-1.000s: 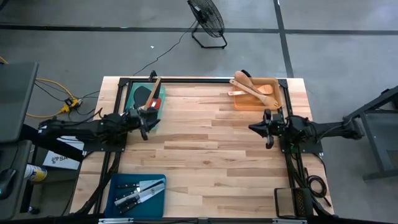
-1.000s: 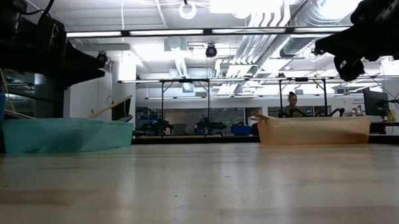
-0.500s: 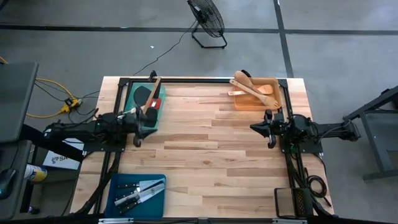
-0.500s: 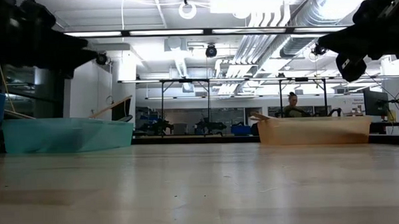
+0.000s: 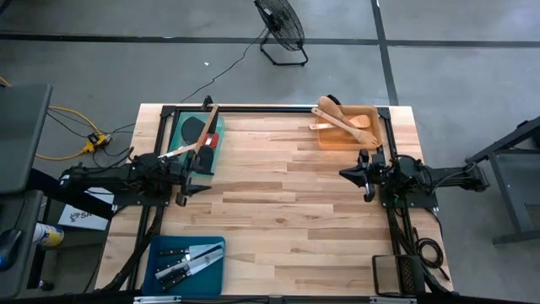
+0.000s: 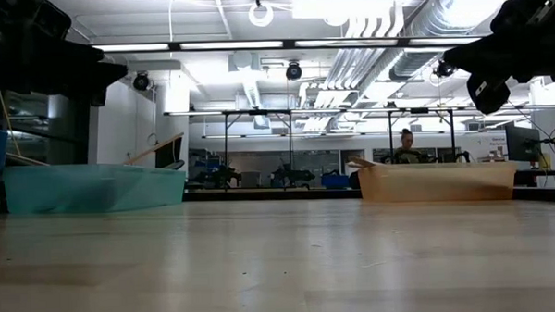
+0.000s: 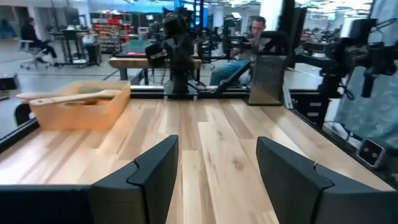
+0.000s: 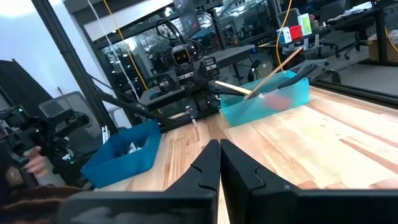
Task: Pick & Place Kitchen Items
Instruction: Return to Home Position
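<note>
Two grippers hang above the table [image 5: 287, 211], and neither holds anything. The left gripper [image 7: 216, 152] is at the left edge, just on the near side of the teal tray [image 6: 94, 190]. Its fingers [image 7: 155, 177] stand well apart, and we see only bare wood between them. The right gripper [image 8: 219, 155] is at the right edge, just on the near side of the orange tray [image 6: 436, 183], with its fingers pressed together on nothing.

We find every utensil we can see lying in a tray. In the orange tray, at the far right, the wooden spoons [image 5: 342, 120] lie crossed. One runs on a slant from the far-left corner, where its bowl pokes over the rim, down to the near right. Another lies closer to left-right. In the teal tray, at the far left, the red spatula [image 5: 207, 139] has its long axis running near to far, with its pale handle sticking out past the far rim. The black spatula [image 5: 191, 128] lies just left of it. How the rest there point we cannot tell. In the blue tray [image 8: 121, 152], at the near left, the knives [image 5: 181, 260] lie side by side on a slant, with black handles to the near left and blades to the far right.
</note>
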Action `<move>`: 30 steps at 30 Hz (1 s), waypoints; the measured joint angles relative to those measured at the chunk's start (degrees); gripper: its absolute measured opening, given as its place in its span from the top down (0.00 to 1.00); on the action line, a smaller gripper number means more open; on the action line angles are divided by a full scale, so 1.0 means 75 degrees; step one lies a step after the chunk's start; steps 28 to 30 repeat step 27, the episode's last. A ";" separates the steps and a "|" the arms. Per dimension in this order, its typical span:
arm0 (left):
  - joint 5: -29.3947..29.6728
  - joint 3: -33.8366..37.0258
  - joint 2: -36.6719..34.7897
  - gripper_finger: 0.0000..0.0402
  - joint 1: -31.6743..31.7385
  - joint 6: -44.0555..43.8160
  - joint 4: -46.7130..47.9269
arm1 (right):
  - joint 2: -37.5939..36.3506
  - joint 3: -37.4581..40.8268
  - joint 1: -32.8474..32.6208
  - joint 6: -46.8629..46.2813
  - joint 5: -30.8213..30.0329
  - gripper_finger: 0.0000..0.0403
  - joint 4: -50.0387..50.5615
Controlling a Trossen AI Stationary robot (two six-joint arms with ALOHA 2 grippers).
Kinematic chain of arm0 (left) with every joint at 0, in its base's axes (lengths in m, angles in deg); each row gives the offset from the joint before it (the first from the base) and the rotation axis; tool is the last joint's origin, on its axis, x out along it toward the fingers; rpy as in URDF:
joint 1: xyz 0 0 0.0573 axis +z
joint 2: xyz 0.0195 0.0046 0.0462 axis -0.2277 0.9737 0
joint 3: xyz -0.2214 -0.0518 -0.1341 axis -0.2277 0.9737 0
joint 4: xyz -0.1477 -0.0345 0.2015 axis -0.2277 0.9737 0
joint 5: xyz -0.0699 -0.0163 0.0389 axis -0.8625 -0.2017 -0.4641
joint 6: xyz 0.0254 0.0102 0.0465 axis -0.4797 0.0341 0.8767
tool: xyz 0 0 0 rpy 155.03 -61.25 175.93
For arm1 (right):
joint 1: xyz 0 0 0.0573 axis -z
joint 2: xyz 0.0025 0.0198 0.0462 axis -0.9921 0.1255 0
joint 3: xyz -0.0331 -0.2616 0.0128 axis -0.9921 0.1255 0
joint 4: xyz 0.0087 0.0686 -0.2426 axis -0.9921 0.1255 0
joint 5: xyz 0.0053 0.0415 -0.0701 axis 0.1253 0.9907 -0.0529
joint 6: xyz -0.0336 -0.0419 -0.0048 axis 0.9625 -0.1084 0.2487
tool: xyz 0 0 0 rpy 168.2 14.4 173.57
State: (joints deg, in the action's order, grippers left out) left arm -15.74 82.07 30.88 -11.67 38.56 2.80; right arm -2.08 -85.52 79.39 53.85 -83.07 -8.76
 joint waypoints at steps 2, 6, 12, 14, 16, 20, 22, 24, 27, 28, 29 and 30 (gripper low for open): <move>0.0082 0.0000 0.0000 0.47 0.0000 -0.0054 -0.0005 | 0.0000 0.0000 0.0000 0.0000 -0.0003 1.00 0.0000; 0.0084 0.0000 0.0000 0.47 0.0000 -0.0024 -0.0012 | 0.0000 0.0003 0.0000 0.0000 -0.0003 1.00 0.0000; 0.0090 0.0000 0.0000 0.47 0.0000 -0.0021 -0.0010 | 0.0000 0.0003 0.0000 0.0002 -0.0003 1.00 0.0000; 0.0093 0.0000 0.0000 0.47 0.0000 -0.0021 -0.0010 | 0.0000 0.0003 0.0000 0.0001 -0.0003 1.00 0.0000; 0.0097 0.0000 0.0000 0.47 0.0000 -0.0021 -0.0009 | 0.0000 0.0003 0.0000 0.0003 -0.0003 1.00 0.0000; 0.0107 0.0000 0.0000 0.47 0.0000 -0.0021 -0.0007 | 0.0000 0.0006 0.0000 0.0003 -0.0003 1.00 0.0000; 0.0107 0.0000 0.0000 0.47 0.0000 -0.0024 -0.0008 | 0.0000 0.0006 0.0000 0.0003 -0.0003 1.00 0.0000; 0.0107 0.0000 0.0000 0.47 0.0000 -0.0024 -0.0007 | 0.0000 0.0006 0.0000 0.0003 -0.0003 1.00 0.0000; 0.0107 0.0000 0.0000 0.47 0.0000 -0.0024 -0.0007 | 0.0000 0.0006 0.0000 0.0003 -0.0003 1.00 0.0000; 0.0107 0.0000 0.0000 0.47 0.0000 -0.0024 -0.0007 | 0.0000 0.0006 0.0000 0.0003 -0.0003 1.00 0.0000; 0.0107 0.0000 0.0000 0.47 0.0000 -0.0024 -0.0007 | 0.0000 0.0006 0.0000 0.0003 -0.0003 1.00 0.0000; 0.0107 0.0000 0.0000 0.47 0.0000 -0.0024 -0.0007 | 0.0000 0.0006 0.0000 0.0003 -0.0003 1.00 0.0000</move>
